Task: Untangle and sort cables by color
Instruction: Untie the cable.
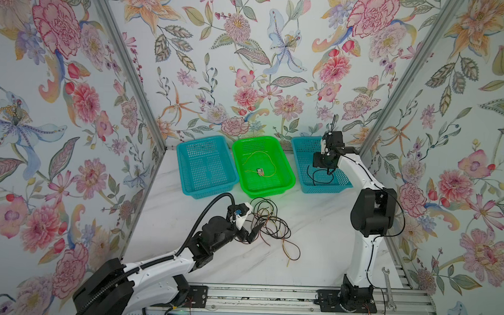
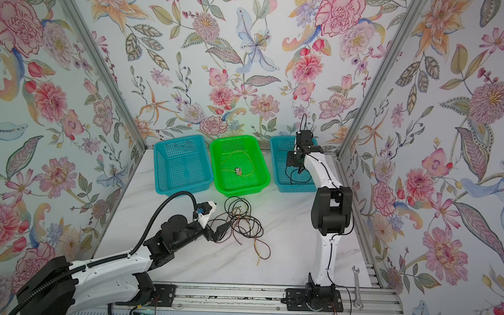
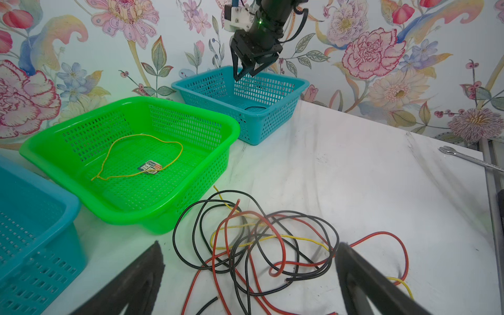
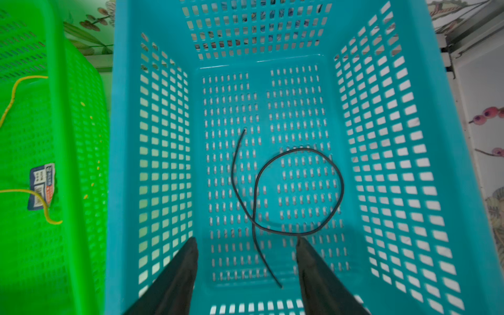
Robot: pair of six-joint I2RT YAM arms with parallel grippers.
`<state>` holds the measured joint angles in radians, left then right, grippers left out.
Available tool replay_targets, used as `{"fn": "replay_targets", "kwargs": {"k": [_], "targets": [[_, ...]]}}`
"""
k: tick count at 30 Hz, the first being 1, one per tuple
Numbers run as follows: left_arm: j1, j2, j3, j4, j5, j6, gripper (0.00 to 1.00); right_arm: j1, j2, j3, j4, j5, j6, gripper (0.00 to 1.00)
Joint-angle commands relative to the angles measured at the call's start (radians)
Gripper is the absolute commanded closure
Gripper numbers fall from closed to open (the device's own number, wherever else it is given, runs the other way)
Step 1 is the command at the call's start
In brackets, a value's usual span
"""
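One black cable (image 4: 300, 149) lies in the right blue basket (image 4: 122, 163) under our right gripper (image 4: 246, 241), jaws apart and empty. One yellow cable (image 3: 109, 152) lies in the green basket (image 3: 128, 103). The tangle (image 1: 267, 219) lies near, at our left gripper (image 3: 249, 244), jaws spread wide.

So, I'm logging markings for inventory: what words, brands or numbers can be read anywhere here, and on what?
Sticker label on the floor of the green basket: blue, white and red print, too blurred to read.
Wrench at the table's edge: no marking legible.
Nothing else shows any text.
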<state>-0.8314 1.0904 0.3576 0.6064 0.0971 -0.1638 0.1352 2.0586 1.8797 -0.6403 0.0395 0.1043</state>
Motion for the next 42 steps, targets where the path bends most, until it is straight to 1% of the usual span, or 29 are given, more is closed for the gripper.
{"fn": "replay_targets", "kwargs": {"k": [1, 3, 7, 10, 14, 17, 22, 24, 27, 29, 33, 35, 37, 42], "targets": [[0.01, 0.037, 0.004, 0.045, 0.022, 0.01, 0.03, 0.055, -0.235, -0.082, 0.053, -0.024, -0.029, 0.4], [0.011, 0.072, 0.019, 0.065, 0.055, 0.011, 0.1, 0.094, -0.335, -0.173, 0.073, -0.02, -0.036, 0.4], [0.018, 0.174, 0.081, 0.06, 0.131, 0.014, 0.28, 0.185, -0.514, -0.378, 0.089, -0.007, -0.04, 0.4], [0.02, 0.248, 0.132, 0.045, 0.182, 0.012, 0.34, 0.248, -0.623, -0.543, 0.119, 0.003, -0.017, 0.41], [0.019, 0.329, 0.193, 0.026, 0.234, 0.004, 0.42, 0.306, -0.719, -0.713, 0.131, 0.018, 0.018, 0.41], [0.02, 0.372, 0.239, -0.002, 0.242, -0.002, 0.48, 0.336, -0.772, -0.812, 0.135, 0.029, 0.044, 0.41], [0.02, 0.441, 0.311, -0.09, 0.247, 0.005, 0.58, 0.37, -0.823, -0.913, 0.146, 0.034, 0.071, 0.41], [0.02, 0.453, 0.323, -0.113, 0.244, 0.003, 0.6, 0.381, -0.828, -0.932, 0.149, 0.033, 0.077, 0.41], [0.02, 0.444, 0.316, -0.129, 0.228, -0.003, 0.59, 0.396, -0.825, -0.952, 0.167, 0.021, 0.077, 0.41], [0.02, 0.43, 0.308, -0.14, 0.211, -0.006, 0.56, 0.405, -0.812, -0.96, 0.184, 0.012, 0.074, 0.41], [0.02, 0.397, 0.292, -0.181, 0.177, -0.018, 0.46, 0.42, -0.778, -0.966, 0.214, -0.001, 0.071, 0.41], [0.02, 0.386, 0.284, -0.194, 0.174, -0.027, 0.44, 0.425, -0.755, -0.96, 0.224, -0.009, 0.07, 0.41], [0.02, 0.381, 0.275, -0.2, 0.176, -0.034, 0.45, 0.43, -0.73, -0.946, 0.223, -0.013, 0.066, 0.41], [0.019, 0.386, 0.259, -0.191, 0.205, -0.039, 0.54, 0.442, -0.693, -0.921, 0.223, -0.015, 0.064, 0.41]]}}
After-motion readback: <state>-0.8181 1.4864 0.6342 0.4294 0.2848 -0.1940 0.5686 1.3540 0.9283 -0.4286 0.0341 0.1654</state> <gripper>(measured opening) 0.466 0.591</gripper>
